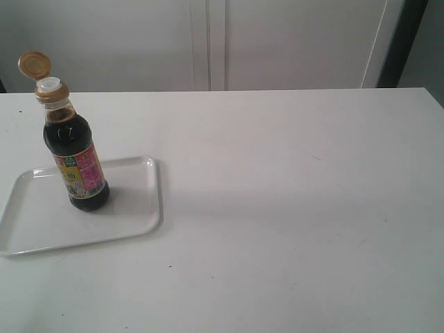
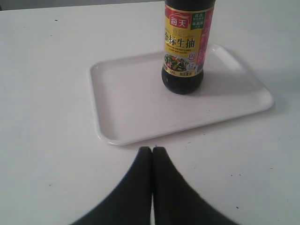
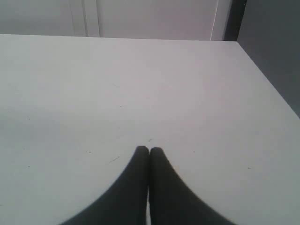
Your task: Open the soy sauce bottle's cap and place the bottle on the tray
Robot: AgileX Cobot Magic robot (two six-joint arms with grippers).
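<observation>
The soy sauce bottle [image 1: 76, 163] stands upright on the white tray [image 1: 132, 208] at the table's left. Its golden-tan cap [image 1: 33, 64] is flipped open, and the white spout [image 1: 48, 84] shows beneath it. In the left wrist view the bottle [image 2: 183, 51] stands on the tray [image 2: 131, 103], its neck cut off by the picture's edge. My left gripper [image 2: 152, 149] is shut and empty, just outside the tray's rim. My right gripper [image 3: 149, 149] is shut and empty over bare table. Neither gripper appears in the exterior view.
The white table [image 1: 291, 208] stretches to the right of the tray. A pale wall with panel seams [image 1: 208, 41] runs behind it. The table's right edge [image 3: 267, 84] borders a dark grey area.
</observation>
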